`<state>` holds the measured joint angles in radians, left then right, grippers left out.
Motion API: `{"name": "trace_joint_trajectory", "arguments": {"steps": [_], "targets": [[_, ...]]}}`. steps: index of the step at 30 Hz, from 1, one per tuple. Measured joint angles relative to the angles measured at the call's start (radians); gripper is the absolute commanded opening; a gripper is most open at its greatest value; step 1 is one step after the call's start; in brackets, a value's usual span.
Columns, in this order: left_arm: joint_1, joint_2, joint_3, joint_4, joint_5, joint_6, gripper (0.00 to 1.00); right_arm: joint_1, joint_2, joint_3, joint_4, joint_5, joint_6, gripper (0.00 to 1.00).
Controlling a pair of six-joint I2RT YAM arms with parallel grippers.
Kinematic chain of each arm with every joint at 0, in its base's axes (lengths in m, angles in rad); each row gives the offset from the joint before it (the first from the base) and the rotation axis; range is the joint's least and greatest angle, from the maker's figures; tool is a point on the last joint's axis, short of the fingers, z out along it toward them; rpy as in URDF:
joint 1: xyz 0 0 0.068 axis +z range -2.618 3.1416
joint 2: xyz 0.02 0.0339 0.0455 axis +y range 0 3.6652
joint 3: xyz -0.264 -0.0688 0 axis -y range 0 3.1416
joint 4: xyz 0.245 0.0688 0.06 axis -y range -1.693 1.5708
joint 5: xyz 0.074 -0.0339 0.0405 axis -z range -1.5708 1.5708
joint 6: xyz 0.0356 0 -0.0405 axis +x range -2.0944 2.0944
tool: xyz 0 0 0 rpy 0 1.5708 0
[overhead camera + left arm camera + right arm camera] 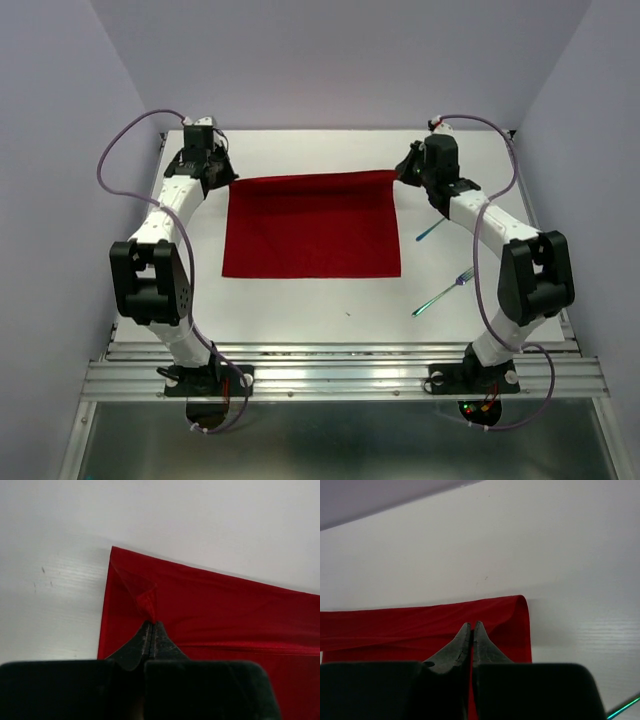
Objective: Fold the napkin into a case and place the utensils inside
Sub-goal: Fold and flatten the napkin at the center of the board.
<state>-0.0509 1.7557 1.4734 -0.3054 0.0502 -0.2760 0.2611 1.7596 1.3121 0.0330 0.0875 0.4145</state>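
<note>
The red napkin (312,225) is spread as a wide rectangle over the middle of the white table, its near part lying down and its far edge held up in the air. My left gripper (229,179) is at its far left corner, shut on a pinched fold of the cloth (147,600). My right gripper (401,173) is at the far right corner, shut on the napkin edge, which is lifted and curled over there (520,611). The fork (444,292) with its teal-green handle lies on the table right of the napkin. The spoon (431,231) lies farther back beside my right arm. A teal sliver of a handle (625,707) shows in the right wrist view.
The white table (300,300) ends in a metal rail at the near edge (340,372). Pale walls close in the back and both sides. Purple cables loop off both arms.
</note>
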Motion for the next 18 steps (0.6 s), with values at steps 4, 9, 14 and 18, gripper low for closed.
{"name": "trace_joint_trajectory", "arguments": {"steps": [4, 9, 14, 18], "targets": [[0.000, -0.137, -0.149, 0.014, 0.000, -0.015, 0.00, 0.000, -0.135, -0.155, 0.004, -0.055, 0.043, 0.01], [0.000, -0.206, -0.289, 0.013, -0.024, -0.031, 0.00, 0.026, -0.235, -0.335, -0.016, -0.105, 0.098, 0.01], [0.001, -0.238, -0.405, 0.016, -0.047, -0.058, 0.00, 0.099, -0.323, -0.472, -0.071, -0.106, 0.138, 0.01], [0.001, -0.288, -0.491, 0.016, -0.049, -0.085, 0.00, 0.121, -0.370, -0.533, -0.086, -0.092, 0.171, 0.01]]}}
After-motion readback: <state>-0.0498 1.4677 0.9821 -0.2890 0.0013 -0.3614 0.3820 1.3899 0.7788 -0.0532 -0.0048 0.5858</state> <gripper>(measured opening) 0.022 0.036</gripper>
